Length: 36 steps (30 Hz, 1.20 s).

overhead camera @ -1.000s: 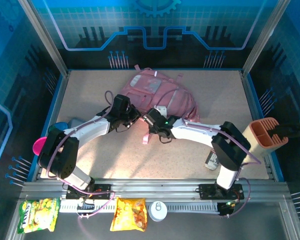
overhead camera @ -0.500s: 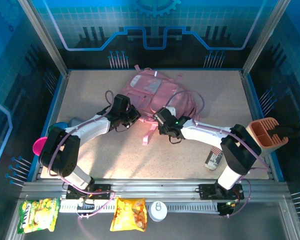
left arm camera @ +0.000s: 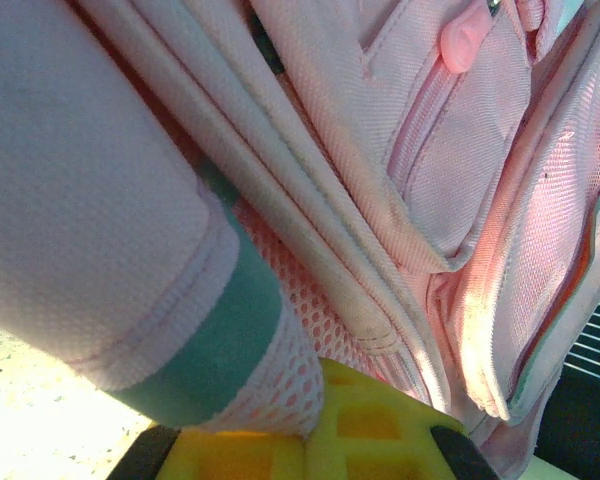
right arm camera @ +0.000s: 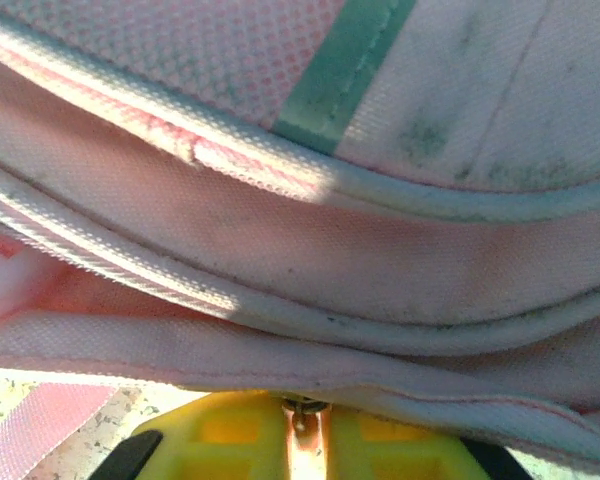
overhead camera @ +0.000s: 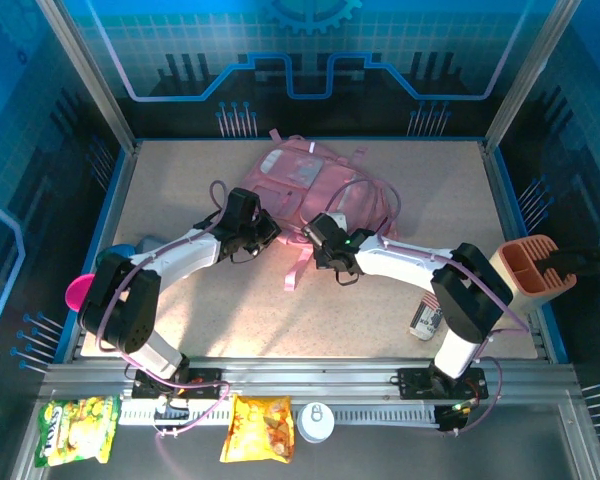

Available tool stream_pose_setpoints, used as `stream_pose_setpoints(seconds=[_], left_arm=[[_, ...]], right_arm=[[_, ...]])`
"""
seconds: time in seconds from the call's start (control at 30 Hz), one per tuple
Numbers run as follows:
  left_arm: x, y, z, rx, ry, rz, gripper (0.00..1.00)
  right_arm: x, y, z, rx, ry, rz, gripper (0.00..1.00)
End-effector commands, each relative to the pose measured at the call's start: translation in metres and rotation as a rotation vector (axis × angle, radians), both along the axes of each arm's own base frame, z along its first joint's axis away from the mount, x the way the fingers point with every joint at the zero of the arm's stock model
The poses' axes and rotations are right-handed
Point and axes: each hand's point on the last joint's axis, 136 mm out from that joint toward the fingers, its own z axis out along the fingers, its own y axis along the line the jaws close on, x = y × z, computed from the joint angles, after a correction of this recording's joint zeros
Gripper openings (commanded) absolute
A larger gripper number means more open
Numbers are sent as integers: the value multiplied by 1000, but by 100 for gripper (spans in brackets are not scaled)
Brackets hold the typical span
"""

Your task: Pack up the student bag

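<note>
The student bag [overhead camera: 315, 180] is a large pink backpack lying flat at the middle back of the table. My left gripper [overhead camera: 267, 232] is at its near left edge. In the left wrist view its yellow fingers [left arm camera: 380, 425] are shut on the pink mesh side pocket [left arm camera: 280, 370] with the teal trim. My right gripper [overhead camera: 316, 232] is at the bag's near edge, just right of the left one. In the right wrist view this gripper [right arm camera: 305, 412] is shut on a small pink zip pull [right arm camera: 306, 448] under the bag's seam [right arm camera: 310, 350]. A pink strap [overhead camera: 298, 268] trails onto the table.
A terracotta pencil holder [overhead camera: 531, 270] lies at the right edge, with a small packet [overhead camera: 427, 318] nearer the front. A pink round thing [overhead camera: 77, 292] and a blue and grey thing [overhead camera: 140, 247] sit at the left edge. Snack bags [overhead camera: 260, 428] and a white can [overhead camera: 316, 422] lie in front of the rail.
My right gripper has moved right along the bag's near edge, then back a little to the left. Its jaws opened slightly and shut again. The left arm has held still.
</note>
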Motion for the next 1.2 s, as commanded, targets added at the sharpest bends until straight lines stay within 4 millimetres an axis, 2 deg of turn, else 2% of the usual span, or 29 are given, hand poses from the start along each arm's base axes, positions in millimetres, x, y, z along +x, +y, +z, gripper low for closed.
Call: stream_pose_setpoints(seconds=[0.0,0.2,0.33,0.43,0.53,0.63,0.73,0.83,0.9,1.07,1.17], left_arm=[[15,-8,26,-26,-77,-32,0],[18,-6,23,-20,-71,-27,0],[23,-2,18,-17,-62,-10,0],[27,-8,13,-28,-50,-29,0],[31,-11,8,-31,-38,-33,0],[38,-10,4,-22,-36,-35,0],[46,-5,0,-13,-32,-35,0],[54,10,-4,6,-26,-14,11],[55,24,-8,17,-12,12,21],[40,52,-12,16,12,73,44],[28,41,-4,-63,2,48,53]], right_arm=[[5,-18,1,-59,-26,-38,8],[-4,-43,5,-78,-55,-109,3],[-9,-74,6,-99,-67,-181,0],[-10,-95,1,-61,-39,-238,0],[-6,-100,3,-10,-27,-241,0],[-3,-88,4,30,-14,-152,0],[1,-60,7,83,32,-22,0],[2,-32,7,141,80,64,0],[3,-10,11,197,90,119,0],[1,35,13,260,125,199,0],[0,54,13,287,140,224,0]])
